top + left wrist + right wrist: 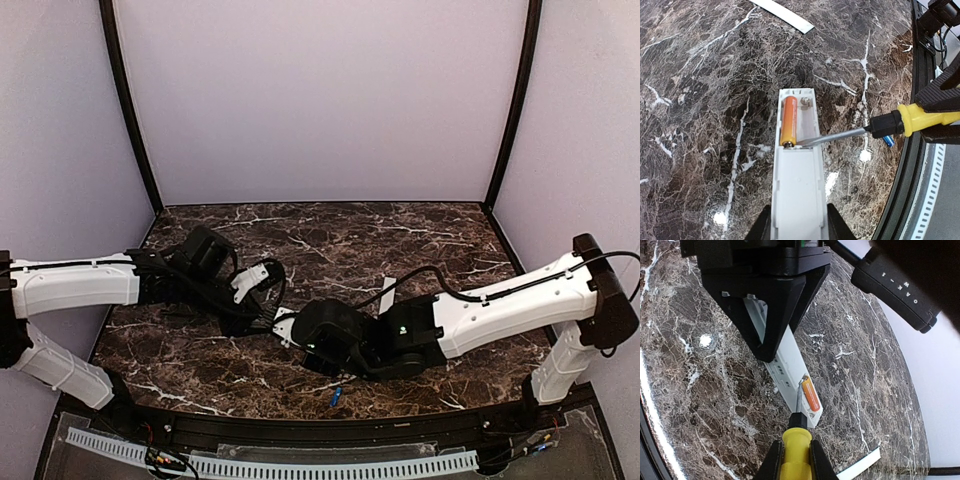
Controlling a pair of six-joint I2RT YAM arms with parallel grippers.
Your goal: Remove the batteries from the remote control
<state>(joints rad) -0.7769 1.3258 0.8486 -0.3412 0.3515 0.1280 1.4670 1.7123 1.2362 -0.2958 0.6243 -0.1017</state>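
Marble table (700, 90): left end effector (799, 223) clamps remote control (797, 175), right end effector (795, 464) clamps screwdriver (796, 439); blue battery (888, 141) beside near edge.

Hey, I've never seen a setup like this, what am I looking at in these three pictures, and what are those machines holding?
These are two robot arms, a left arm and a right arm, bolted at the near edge of a dark marble table. The wide picture looks down from above and behind them; the other two come from a camera on each wrist. The left gripper is shut on a white remote control with its battery bay open. One orange battery sits in the bay; the slot beside it is empty. The right gripper is shut on a yellow-handled screwdriver, whose tip rests at the end of that battery. On the table lie a small blue battery near the front edge and the remote's flat white back cover.
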